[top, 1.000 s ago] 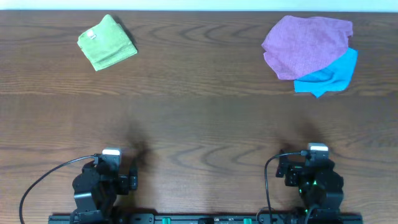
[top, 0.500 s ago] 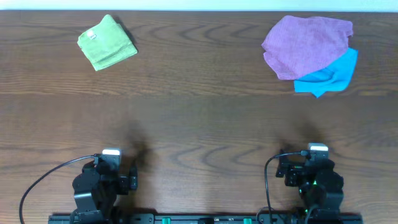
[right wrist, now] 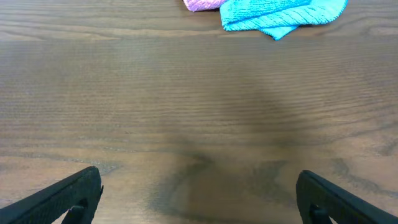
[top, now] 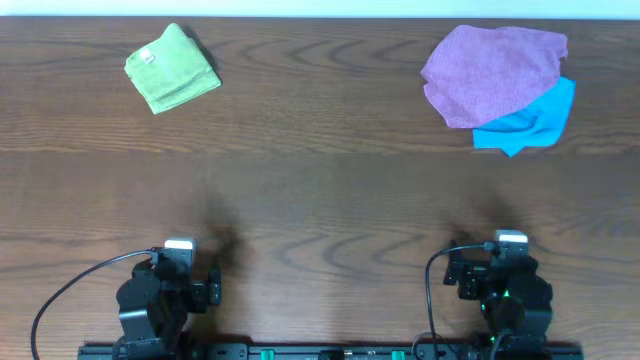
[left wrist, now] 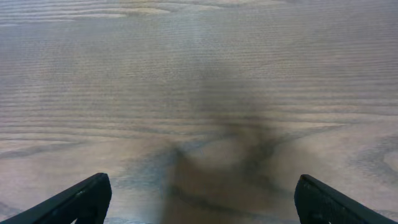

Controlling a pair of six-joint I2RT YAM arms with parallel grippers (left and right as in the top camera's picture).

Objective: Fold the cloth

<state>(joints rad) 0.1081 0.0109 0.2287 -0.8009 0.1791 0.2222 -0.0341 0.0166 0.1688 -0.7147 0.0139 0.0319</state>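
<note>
Overhead, compared with half a second and a second back: no change. Nothing on the dark wood-grain bench [top: 320, 200] has shifted, and both arms sit where they were.

Lime-green microfibre cloth [top: 172, 68]: the only green one I can see. It lies near the far-left corner of the bench, folded into a small square and turned at an angle to the edges. Small white tag [top: 147, 57] faces up at its far-left side. Nothing touches it.

Crumpled purple microfibre cloth [top: 490, 72] is near the far-right corner. It lies partly over a bright-blue microfibre cloth [top: 535, 118], which pokes out at its near-right side. My right wrist view catches the blue cloth and a sliver of the purple one along the top of the frame.

Left end effector [left wrist: 202, 208]: at the near edge, left side, over bare wood. Fingers spread wide, tips only in the bottom corners of my wrist view, nothing between them.

Right end effector [right wrist: 199, 208]: at the near edge, right side. Likewise spread wide and empty, well apart from the purple and blue cloths.
</note>
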